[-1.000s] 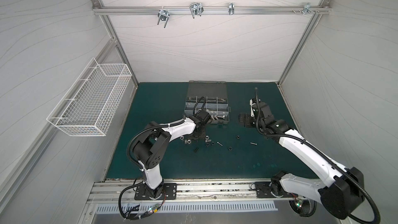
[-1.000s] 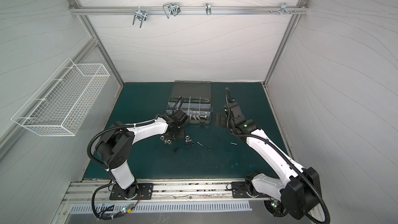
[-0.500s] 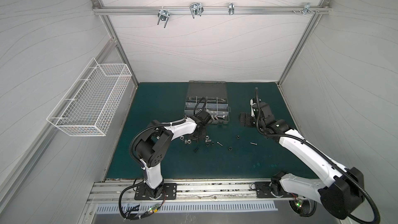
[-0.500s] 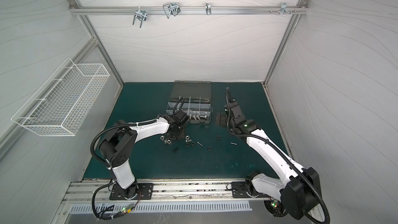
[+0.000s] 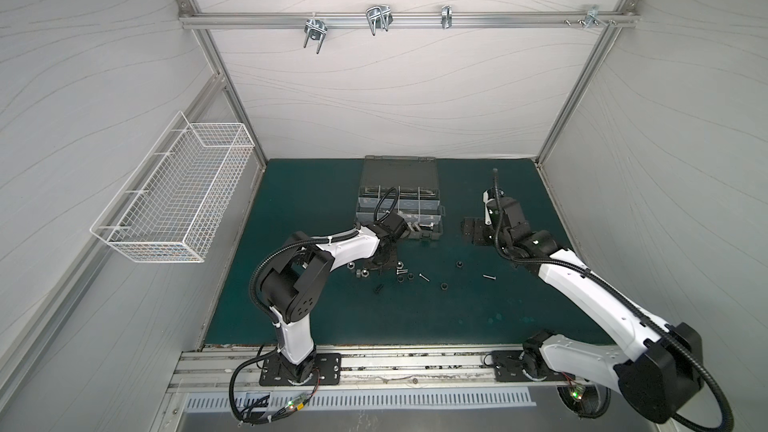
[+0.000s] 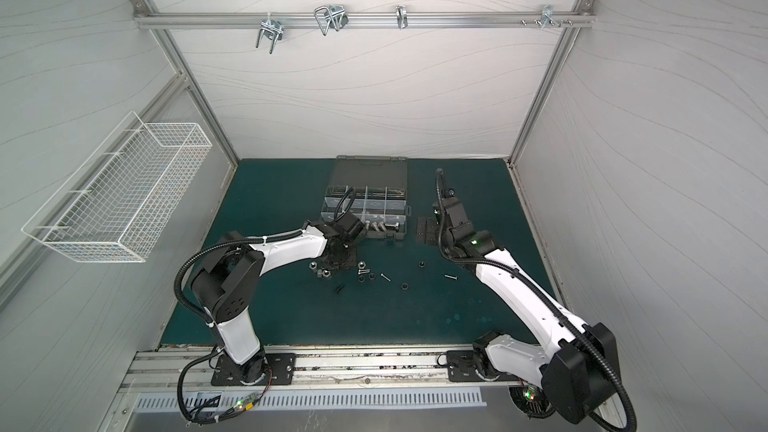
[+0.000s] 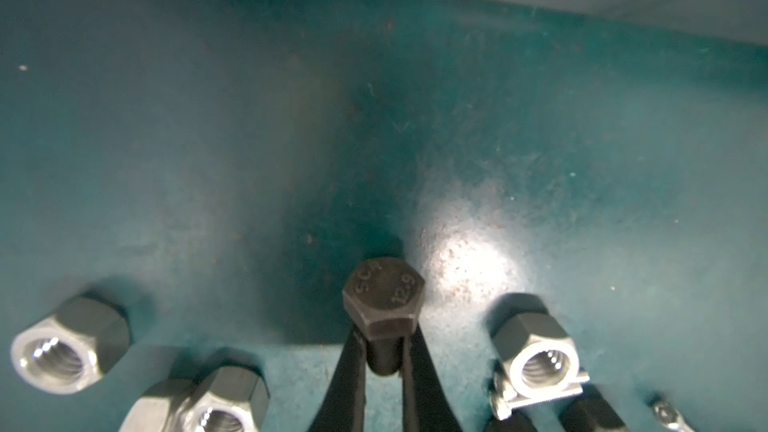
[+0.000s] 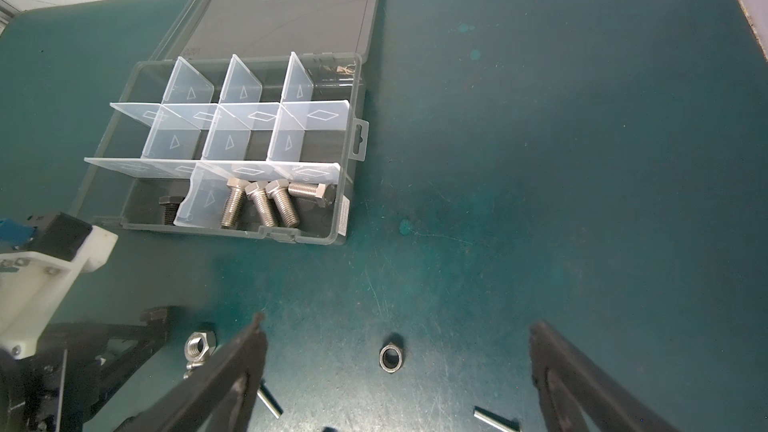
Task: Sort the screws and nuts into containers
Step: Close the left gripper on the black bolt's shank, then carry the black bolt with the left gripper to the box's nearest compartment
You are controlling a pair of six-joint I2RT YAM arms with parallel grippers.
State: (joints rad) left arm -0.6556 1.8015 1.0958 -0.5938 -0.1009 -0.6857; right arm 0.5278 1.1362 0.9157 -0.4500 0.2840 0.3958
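Gripping the black hex bolt by its shank, head pointing away from the wrist, my left end effector sits nearly shut down at the tabletop among silver nuts. The organizer case lies just beyond; only the right wrist view shows its black-bolt compartment. Right end effector gapes, empty.

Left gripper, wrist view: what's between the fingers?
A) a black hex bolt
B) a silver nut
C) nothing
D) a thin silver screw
A: the left wrist view shows the left gripper pinching the shank of the black hex bolt just below its head, while the silver nuts lie loose on either side.
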